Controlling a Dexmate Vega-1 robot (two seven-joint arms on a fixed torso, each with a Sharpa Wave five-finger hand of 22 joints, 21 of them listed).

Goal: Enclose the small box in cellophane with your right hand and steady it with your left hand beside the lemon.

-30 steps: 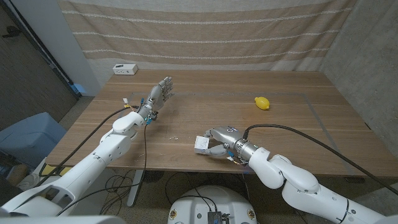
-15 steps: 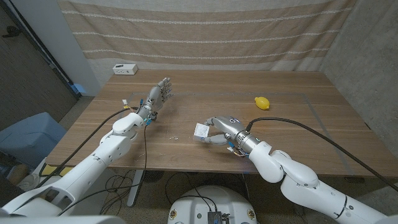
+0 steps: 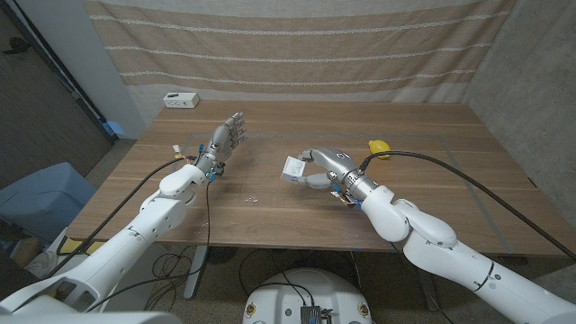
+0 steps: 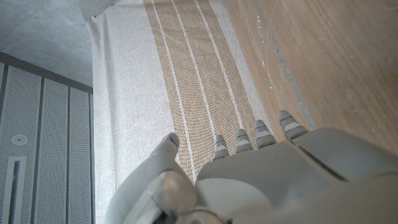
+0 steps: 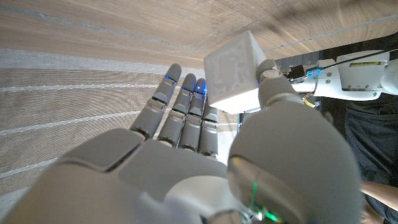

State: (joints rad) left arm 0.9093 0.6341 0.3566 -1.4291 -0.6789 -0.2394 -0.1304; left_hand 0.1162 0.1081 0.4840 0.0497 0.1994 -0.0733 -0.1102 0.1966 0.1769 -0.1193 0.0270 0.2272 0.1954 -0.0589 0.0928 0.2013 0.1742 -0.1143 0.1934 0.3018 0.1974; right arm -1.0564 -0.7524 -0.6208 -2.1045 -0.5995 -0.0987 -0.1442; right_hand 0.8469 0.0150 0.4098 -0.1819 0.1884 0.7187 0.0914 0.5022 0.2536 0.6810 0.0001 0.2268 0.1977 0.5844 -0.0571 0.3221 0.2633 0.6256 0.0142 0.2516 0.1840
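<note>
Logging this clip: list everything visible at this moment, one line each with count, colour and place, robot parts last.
small box: 1, white, held above the table's middle
lemon: 1, yellow, on the table beyond the right forearm
white device: 1, white, far left corner of the table
table: 1, brown wood, in front of the robot
striped curtain: 1, beige with pale lines, behind the table
blue bin: 1, blue-grey, on the floor left of the table
right hand: 1, grey, over the table's middle, pinches the small box between thumb and fingers
left hand: 1, grey, raised over the table's left part, fingers apart, holds nothing
</note>
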